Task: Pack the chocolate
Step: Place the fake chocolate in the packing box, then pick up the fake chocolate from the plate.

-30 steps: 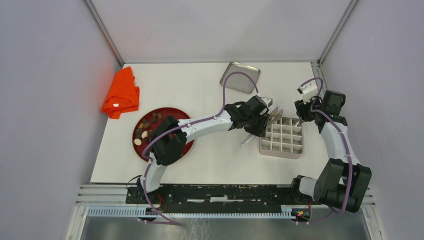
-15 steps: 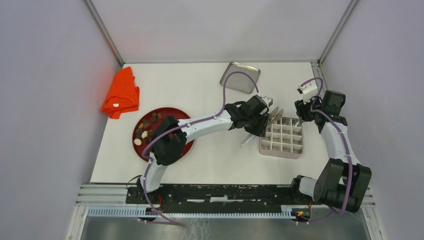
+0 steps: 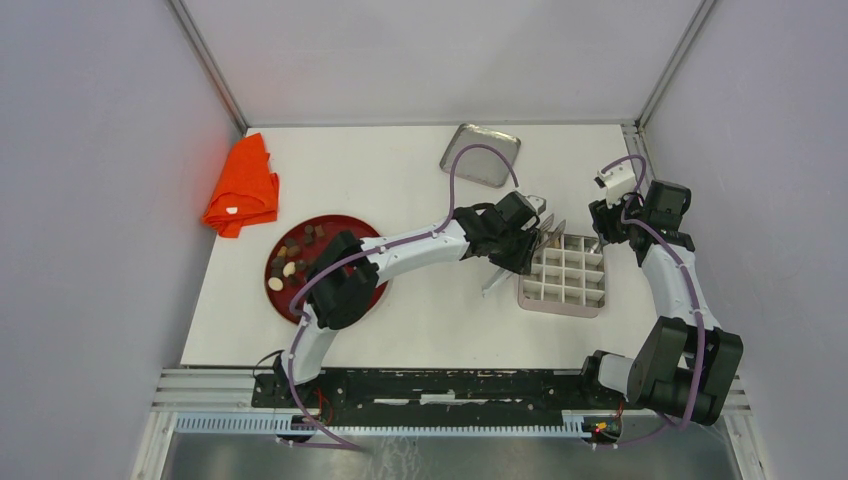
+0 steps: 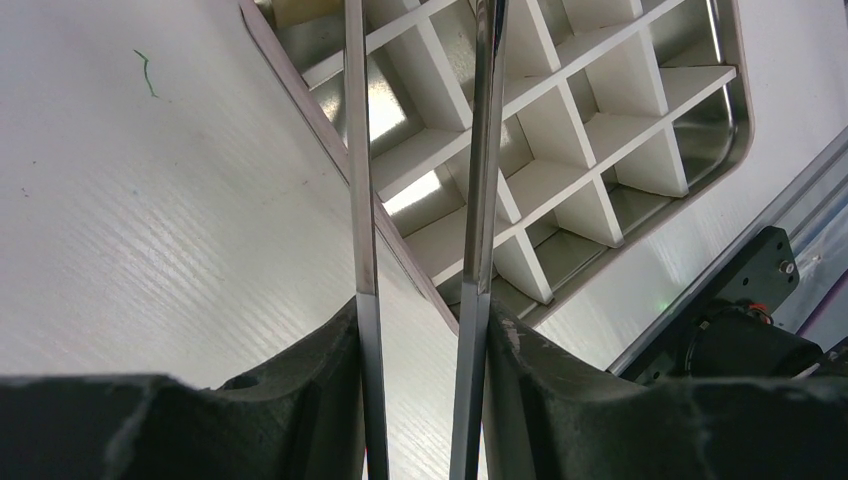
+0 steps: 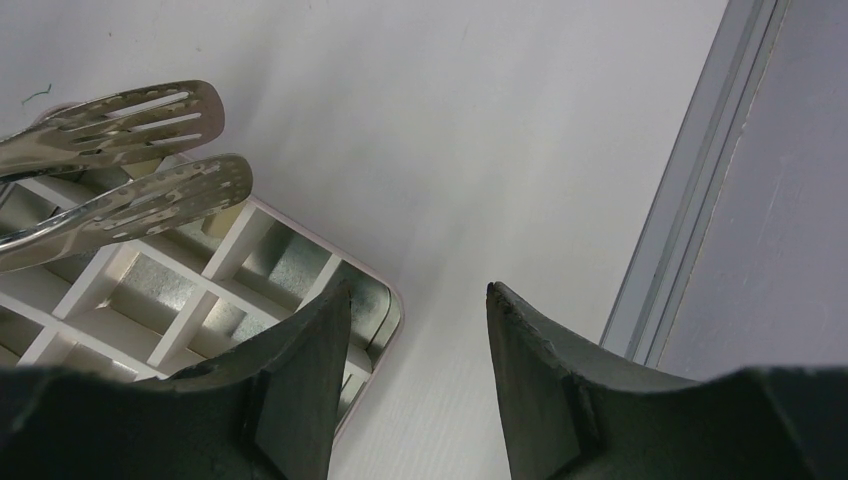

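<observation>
Tongs (image 4: 362,180): we are pinching them in the left gripper (image 4: 420,340) over the divided box (image 3: 566,275) (tips empty) for filling cells, right gripper (image 5: 418,300) waiting open alongside.

I can read no text, brand, number or sign in any view. A small white patch (image 3: 232,210) on the orange cloth (image 3: 240,185), at ten o'clock on the table (image 3: 400,190), is too small to make out. A thin green squiggle (image 4: 147,73) on the table forms no readable character.
</observation>
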